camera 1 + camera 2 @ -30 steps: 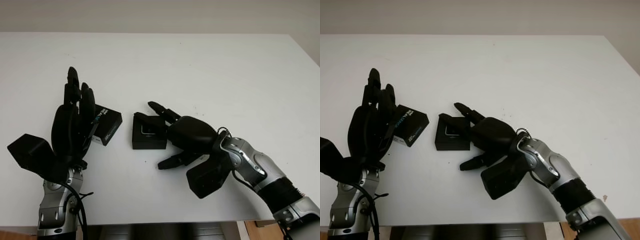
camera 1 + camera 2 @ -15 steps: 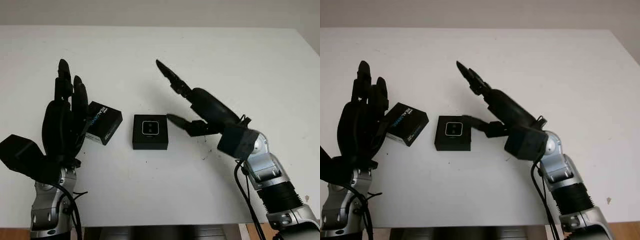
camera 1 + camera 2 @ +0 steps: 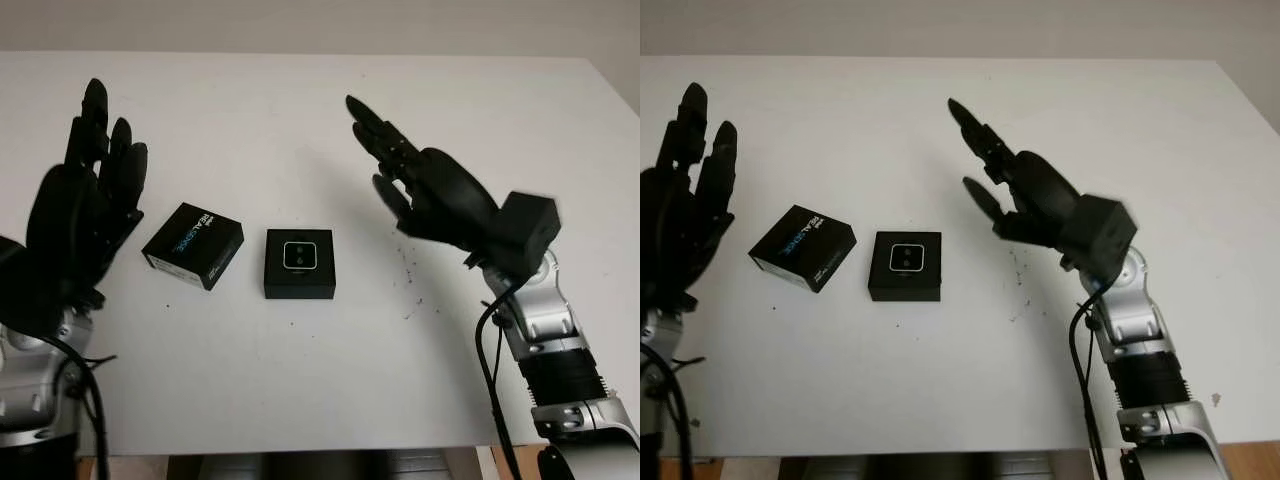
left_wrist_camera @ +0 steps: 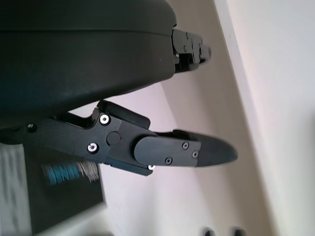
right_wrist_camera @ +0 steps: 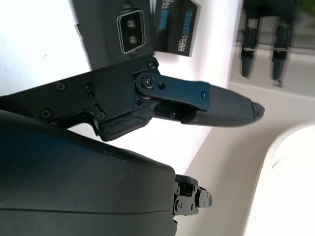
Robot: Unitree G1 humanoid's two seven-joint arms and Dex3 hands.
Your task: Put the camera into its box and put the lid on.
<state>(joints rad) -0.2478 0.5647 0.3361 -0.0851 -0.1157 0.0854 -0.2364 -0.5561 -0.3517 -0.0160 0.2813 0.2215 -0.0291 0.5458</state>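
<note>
Preparing to fit the lid: camera seated in its box, both hands raised and empty.

I read the first step as done: the camera (image 3: 300,256) sits face-up in the open black box (image 3: 299,264) at the centre of the frame on the white counter (image 3: 300,120). The lid (image 3: 193,245), a black printed piece, lies just left of the box, apart from it. My left hand (image 3: 75,235) is at the left edge of the frame, open and holding nothing, just left of the lid. My right hand (image 3: 430,190) is right of centre, open and holding nothing, above and right of the box. Next move, in my judgement: bring the left hand onto the lid, grasp it by its sides, carry it right and lower it squarely onto the box.
</note>
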